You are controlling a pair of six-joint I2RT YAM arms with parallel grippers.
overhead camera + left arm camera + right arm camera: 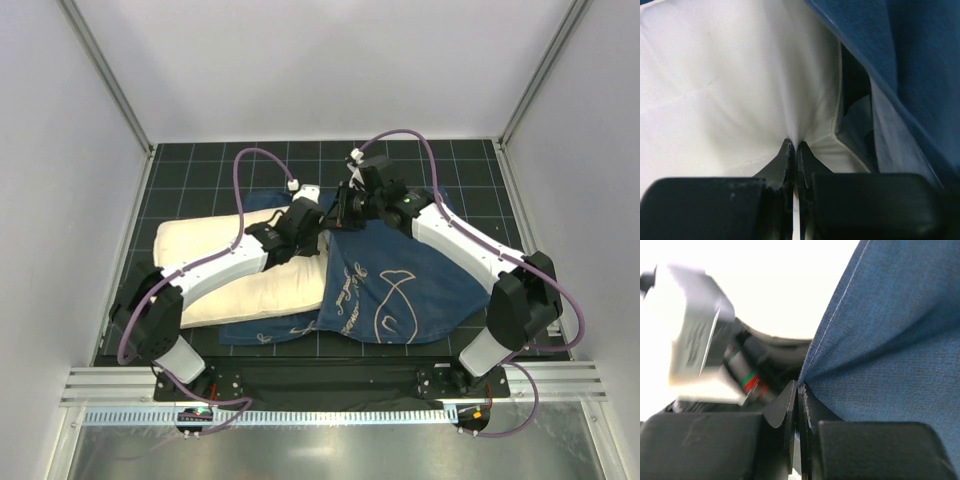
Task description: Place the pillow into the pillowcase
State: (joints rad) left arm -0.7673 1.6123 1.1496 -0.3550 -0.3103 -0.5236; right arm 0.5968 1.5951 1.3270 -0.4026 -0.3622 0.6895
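Left gripper [793,148] pinches the pillow [725,90]; right gripper [800,389] clamps the pillowcase [890,340] edge, raised beside it.

Plain white walls [330,60] close in the back and both sides, slim metal posts [105,75] in the far corners. A black gridded mat [200,165] lies below, an aluminium rail [110,385] along its near edge, evenly lit

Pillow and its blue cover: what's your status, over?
Left hand shut, pinching plump cream-white soft pillow. Right hand shut on navy-blue fish-print fabric pillowcase. Pillow mostly outside, one end under the case's edge.
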